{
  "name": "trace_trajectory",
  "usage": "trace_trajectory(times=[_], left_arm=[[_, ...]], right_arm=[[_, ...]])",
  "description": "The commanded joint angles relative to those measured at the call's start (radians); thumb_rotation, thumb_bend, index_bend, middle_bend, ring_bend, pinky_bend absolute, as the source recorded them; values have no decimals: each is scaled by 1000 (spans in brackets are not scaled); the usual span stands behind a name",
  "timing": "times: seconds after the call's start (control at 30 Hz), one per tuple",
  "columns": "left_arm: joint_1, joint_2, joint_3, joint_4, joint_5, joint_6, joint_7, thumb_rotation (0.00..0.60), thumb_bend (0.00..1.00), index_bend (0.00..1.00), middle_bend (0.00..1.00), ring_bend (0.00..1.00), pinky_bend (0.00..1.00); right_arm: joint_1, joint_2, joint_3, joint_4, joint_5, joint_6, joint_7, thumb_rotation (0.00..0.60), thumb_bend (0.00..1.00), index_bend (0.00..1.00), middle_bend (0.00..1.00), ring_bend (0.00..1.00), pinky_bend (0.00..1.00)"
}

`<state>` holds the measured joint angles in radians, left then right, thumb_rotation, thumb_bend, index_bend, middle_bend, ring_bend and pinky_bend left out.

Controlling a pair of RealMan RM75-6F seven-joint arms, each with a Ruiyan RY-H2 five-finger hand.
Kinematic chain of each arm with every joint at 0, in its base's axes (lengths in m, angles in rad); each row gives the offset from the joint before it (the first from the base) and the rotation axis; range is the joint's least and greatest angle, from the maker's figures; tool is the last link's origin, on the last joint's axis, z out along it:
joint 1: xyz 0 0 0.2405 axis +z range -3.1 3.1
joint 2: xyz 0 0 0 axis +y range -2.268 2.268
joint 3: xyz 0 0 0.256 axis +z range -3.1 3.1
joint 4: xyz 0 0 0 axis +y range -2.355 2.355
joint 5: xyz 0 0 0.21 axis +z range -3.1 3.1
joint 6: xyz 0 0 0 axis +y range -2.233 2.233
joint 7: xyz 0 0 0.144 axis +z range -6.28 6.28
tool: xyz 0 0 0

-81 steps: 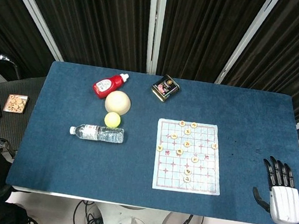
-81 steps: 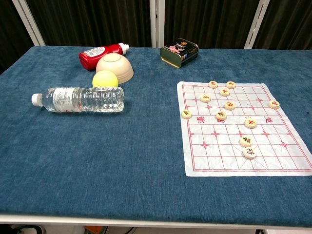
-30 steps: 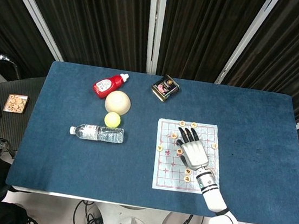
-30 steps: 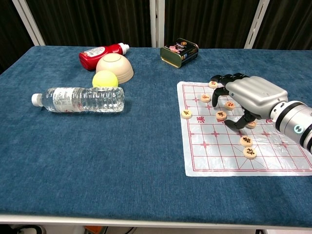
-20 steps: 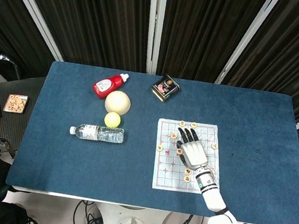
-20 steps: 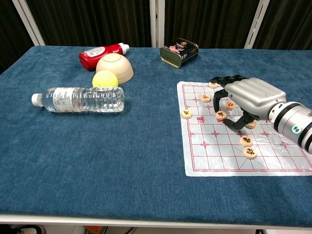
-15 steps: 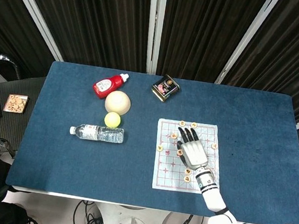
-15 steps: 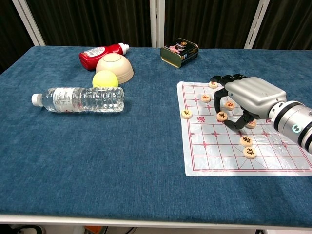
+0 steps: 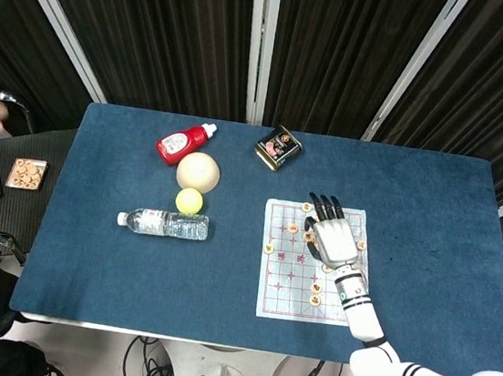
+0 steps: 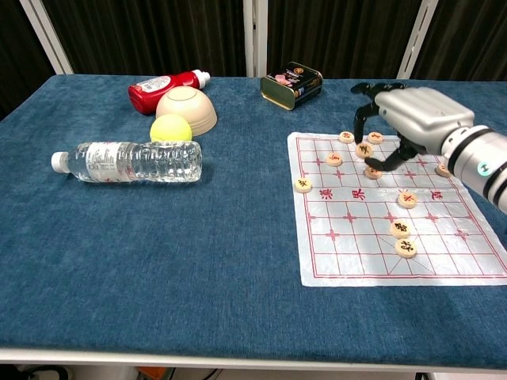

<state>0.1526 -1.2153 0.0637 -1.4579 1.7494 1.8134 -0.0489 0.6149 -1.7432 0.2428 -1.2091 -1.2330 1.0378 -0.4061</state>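
Chest view shows the right hand (image 10: pixel 404 119) now raised, pinching a game piece (image 10: pixel 364 150) lifted off the paper board (image 10: pixel 348 237). It moved toward the far edge; the pickup seems done

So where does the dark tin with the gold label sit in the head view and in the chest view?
Head view: the tin lies upper centre, just beyond the board sheet's far left corner.
Chest view: the tin lies top centre, left of the right hand.
Shared landmark: the red bottle lies to its left in both.
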Motion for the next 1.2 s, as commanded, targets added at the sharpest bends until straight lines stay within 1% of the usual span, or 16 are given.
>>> trace_trajectory(times=[0.03, 0.23, 0.67, 0.83, 1.03, 1.13, 1.2], left_arm=[[0, 1, 0, -1, 0, 0, 0, 600, 123, 87, 80, 0, 0], [-1, 1, 0, 0, -2, -3, -4, 600, 123, 88, 80, 0, 0], [-2, 6, 0, 3, -8, -8, -15, 600, 123, 88, 80, 0, 0], [-4, 8, -2, 1, -11, -11, -18, 600, 123, 87, 80, 0, 0], [-5, 10, -3, 4, -17, -13, -24, 600, 122, 87, 80, 0, 0], [-5, 9, -3, 8, -18, -14, -28, 600, 123, 87, 80, 0, 0], [-4, 8, -3, 11, -19, -14, -31, 600, 123, 88, 80, 0, 0]], right_arm=[[38, -28, 41, 51, 37, -9, -22, 600, 270, 534, 0, 0, 0], [97, -81, 87, 152, 111, -48, -65, 600, 270, 534, 0, 0, 0], [184, -202, 121, 377, 194, -105, -77, 600, 270, 524, 0, 0, 0], [203, -230, 125, 434, 209, -129, -60, 600, 270, 508, 0, 0, 0], [219, -252, 128, 472, 205, -138, -21, 600, 269, 476, 0, 0, 0], [223, -258, 129, 486, 202, -132, -12, 600, 269, 454, 0, 0, 0], [225, -258, 129, 491, 204, -135, -13, 600, 268, 415, 0, 0, 0]])
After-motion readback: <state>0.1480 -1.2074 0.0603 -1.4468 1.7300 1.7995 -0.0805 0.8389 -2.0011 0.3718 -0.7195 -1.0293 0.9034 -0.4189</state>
